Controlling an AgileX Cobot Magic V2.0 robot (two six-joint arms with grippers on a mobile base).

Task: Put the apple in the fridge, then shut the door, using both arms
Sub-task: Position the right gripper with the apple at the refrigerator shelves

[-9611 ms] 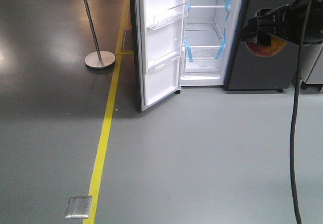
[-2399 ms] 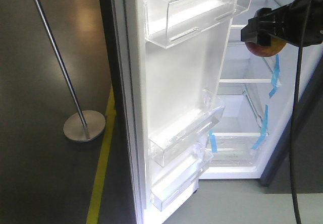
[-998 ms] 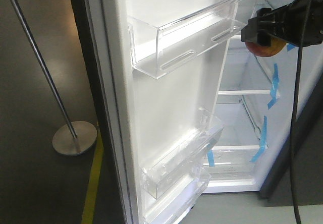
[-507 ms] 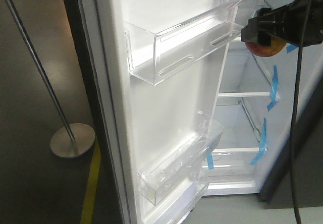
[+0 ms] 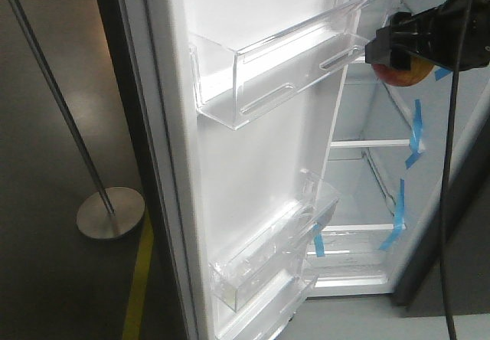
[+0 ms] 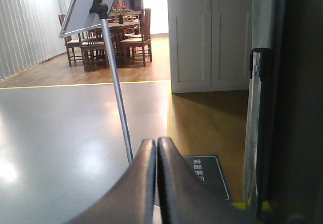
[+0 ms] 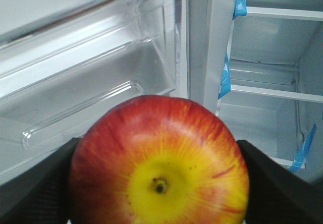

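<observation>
We've got the right gripper [image 5: 394, 49] up at the top right, clamped on the apple [image 7: 159, 163]. Black fingers [image 7: 35, 191] press it from both sides, and the stem dimple faces the wrist camera. From the front, only the apple's lower curve peeks out beneath the gripper. It hangs just beside the right end of the upper clear bin [image 5: 291, 64] on the door [image 5: 253, 171], which stands wide open. Behind it is the fridge [image 5: 367, 187], with white shelves and strips of blue tape [image 5: 416, 129]. Whether the apple has crossed into the cavity, we can't quite tell from here. The left gripper [image 6: 156, 144] has its fingers pressed together on nothing, pointing toward a slanted metal pole [image 6: 117, 93].
</observation>
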